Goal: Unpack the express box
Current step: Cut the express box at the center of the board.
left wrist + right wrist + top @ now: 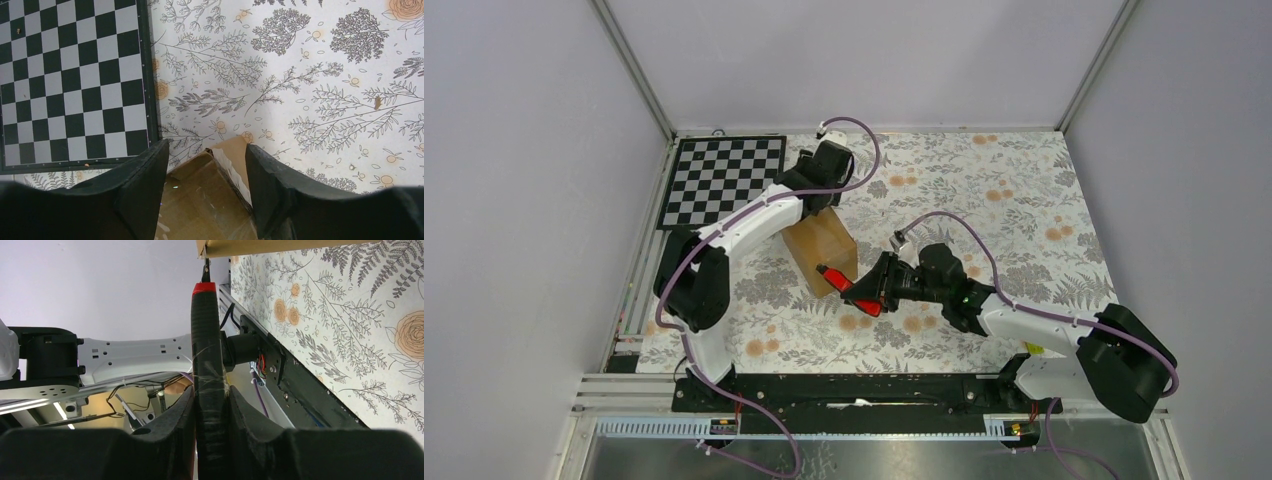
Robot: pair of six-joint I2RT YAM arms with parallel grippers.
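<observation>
The box [822, 255], plain brown cardboard, sits left of the tabletop's [1004, 230] centre, about midway between the near and far edges, and turned at an angle to them. Its far end lies under the left pincer [206, 155], whose black fingers [150, 172] stand apart on either side of one upper corner of the box; whether they touch the cardboard I cannot tell. At the box's near right side the right pincer [209, 392] is clamped on a cutter [206, 330] with a black and red handle. The cutter's tip meets the box's edge in the right wrist view.

A cloth [310, 75] covers the tabletop, white with grey leaves and orange flowers. A black-and-white checkerboard [724, 180] lies flat in the far left corner, just beyond the box. A black rail [854, 390] runs along the near edge and carries both arm bases. Plain pale walls [864, 60] close the left, far and right sides, with metal posts [634, 70] rising at the two far corners.
</observation>
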